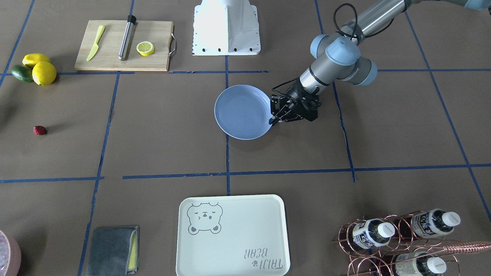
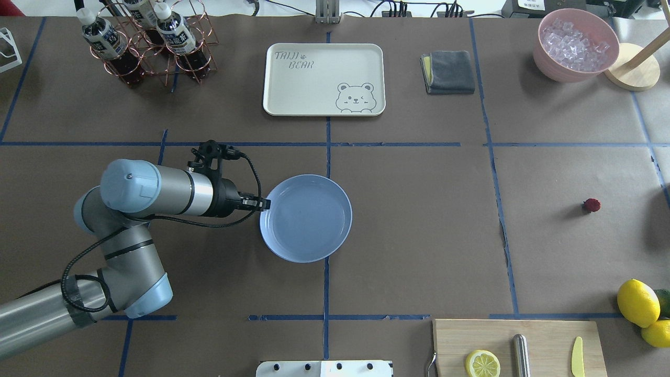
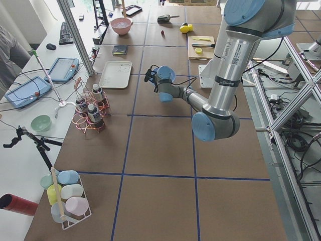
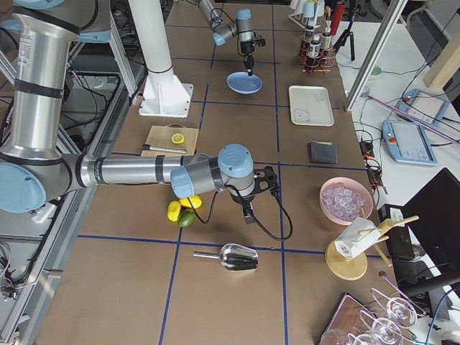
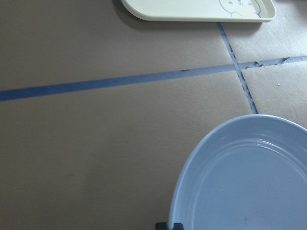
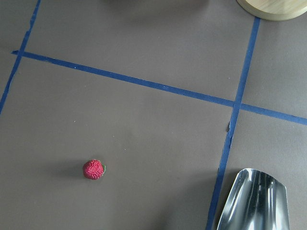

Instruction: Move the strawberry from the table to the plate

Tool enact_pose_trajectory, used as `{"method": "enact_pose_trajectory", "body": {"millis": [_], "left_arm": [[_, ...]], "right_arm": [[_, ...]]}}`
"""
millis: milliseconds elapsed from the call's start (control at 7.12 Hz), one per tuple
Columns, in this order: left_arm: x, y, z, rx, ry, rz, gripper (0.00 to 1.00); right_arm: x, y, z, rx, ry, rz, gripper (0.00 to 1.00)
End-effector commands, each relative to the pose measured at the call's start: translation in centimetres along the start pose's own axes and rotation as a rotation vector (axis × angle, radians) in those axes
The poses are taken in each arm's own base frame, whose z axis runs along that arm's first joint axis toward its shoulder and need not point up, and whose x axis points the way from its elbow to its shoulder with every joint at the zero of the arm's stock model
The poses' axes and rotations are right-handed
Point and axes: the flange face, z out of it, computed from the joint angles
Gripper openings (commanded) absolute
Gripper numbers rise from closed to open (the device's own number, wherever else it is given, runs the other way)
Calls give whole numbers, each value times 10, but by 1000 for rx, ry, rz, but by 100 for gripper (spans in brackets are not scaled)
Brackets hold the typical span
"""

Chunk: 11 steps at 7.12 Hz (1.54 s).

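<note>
The strawberry (image 1: 40, 130) is a small dark-red berry lying alone on the brown table (image 1: 161, 126), far toward the robot's right; it also shows in the overhead view (image 2: 591, 205) and the right wrist view (image 6: 93, 169). The pale-blue plate (image 2: 306, 218) sits empty at the table's middle. My left gripper (image 2: 264, 203) is at the plate's left rim, its fingers shut on that rim; the left wrist view shows the plate (image 5: 244, 177) just beyond the fingertips. My right gripper (image 4: 249, 218) points down near the strawberry's area and shows only in the exterior right view, so I cannot tell its state.
A cream bear tray (image 2: 323, 78) lies beyond the plate. A cutting board (image 2: 515, 345) with a lemon half, steel rod and yellow knife is near the robot's base. Lemons (image 2: 637, 302), a metal scoop (image 6: 254, 201), a bottle rack (image 2: 152, 44), a grey cloth (image 2: 448, 71) and a pink ice bowl (image 2: 574, 44) ring the edges.
</note>
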Motion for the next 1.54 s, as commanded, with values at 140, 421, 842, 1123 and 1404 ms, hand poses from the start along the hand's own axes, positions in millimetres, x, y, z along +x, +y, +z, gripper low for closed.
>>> {"method": "enact_pose_trajectory", "body": {"millis": [140,421,842,1123,1404], "left_arm": [[17,6,16,2,5,2,0],[18,5,15,4,7,11,100],[8,0,-33,-46,-33,30,100],[2,-51,-116,-71,-205,151,100],[-99,-93,-220,-167,-276,215,100]], "right_arm": [[0,0,0,0,2,1,100],[0,0,0,-1,2,2,100],[-2,-2,-2,7,3,-12,100],[-9,-11,-8,23,3,-27,100],[-42,-42,-10,41,-3,-4,100]]}}
